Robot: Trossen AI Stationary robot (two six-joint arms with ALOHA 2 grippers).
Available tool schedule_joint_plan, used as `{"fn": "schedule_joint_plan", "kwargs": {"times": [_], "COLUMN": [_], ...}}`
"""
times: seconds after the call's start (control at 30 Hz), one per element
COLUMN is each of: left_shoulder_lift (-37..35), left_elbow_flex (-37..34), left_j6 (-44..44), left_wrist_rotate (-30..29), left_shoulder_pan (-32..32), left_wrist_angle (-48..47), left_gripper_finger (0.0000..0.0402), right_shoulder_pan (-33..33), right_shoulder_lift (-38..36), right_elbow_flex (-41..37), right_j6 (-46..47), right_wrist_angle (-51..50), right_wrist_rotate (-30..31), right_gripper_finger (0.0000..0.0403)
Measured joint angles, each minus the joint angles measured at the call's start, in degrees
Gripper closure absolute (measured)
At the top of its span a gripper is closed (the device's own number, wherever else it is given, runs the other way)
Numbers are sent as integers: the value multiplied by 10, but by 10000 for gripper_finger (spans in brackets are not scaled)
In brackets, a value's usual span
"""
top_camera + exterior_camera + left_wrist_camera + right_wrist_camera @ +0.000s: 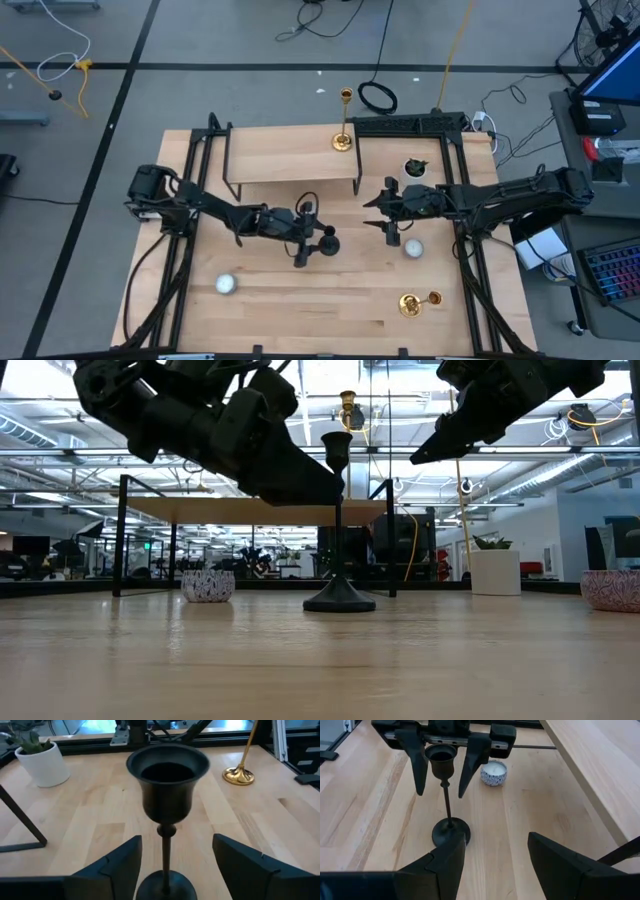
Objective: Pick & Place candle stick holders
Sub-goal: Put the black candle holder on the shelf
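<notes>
Three holders are in play: a black candle stick holder [327,241] standing upright near the middle of the desk [300,310], one gold holder [344,120] upright on the raised shelf [290,160] at the back, and another gold holder [418,302] standing upright on the desk toward the front right. The left pincer [305,238] is spread, its fingers [112,870] flanking the black holder's thin stem just below the cup without touching it. To do this step well, I judge it should centre the stem between the fingers before closing, grip just under the cup, and lift straight up so the round base does not drag or tip. The right pincer [388,212] hangs above the desk nearby, also spread and holding nothing; keeping it clear avoids a collision.
</notes>
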Motion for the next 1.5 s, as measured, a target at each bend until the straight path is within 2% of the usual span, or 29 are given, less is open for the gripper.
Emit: {"fn": "schedule_joint_plan", "kwargs": {"times": [0.13, 0.3, 0.43, 0.6, 0.7, 0.87, 1.1, 1.33, 1.5], "left_shoulder_lift": [0, 0, 0, -2, -17, -85, -239, -366, -438], "left_elbow_flex": [0, 0, 0, 0, 0, 0, 0, 0, 0], "left_j6": [21, 29, 2, -46, -36, -12, 26, 34, 39], "left_wrist_rotate": [0, -9, -14, -15, -16, -19, -103, -153, -255], "left_shoulder_pan": [0, 3, 11, 15, 6, -3, -3, 13, 58], "left_wrist_angle": [9, 25, 25, 30, 36, 17, -108, -174, -245], "left_gripper_finger": [198, 295, 368, 368, 357, 367, 358, 366, 360], "right_shoulder_pan": [0, 0, 0, 0, 0, 0, 0, 0, 0], "right_shoulder_lift": [0, 0, 0, 0, 0, 0, 0, 0, 0], "right_elbow_flex": [0, 0, 0, 0, 0, 0, 0, 0, 0], "right_j6": [0, 0, 0, 0, 0, 0, 1, 0, 0], "right_wrist_angle": [0, 0, 0, 0, 0, 0, 0, 0, 0], "right_wrist_rotate": [0, 0, 0, 0, 0, 0, 0, 0, 0], "right_gripper_finger": [190, 190, 190, 190, 190, 190, 190, 190, 190]}}
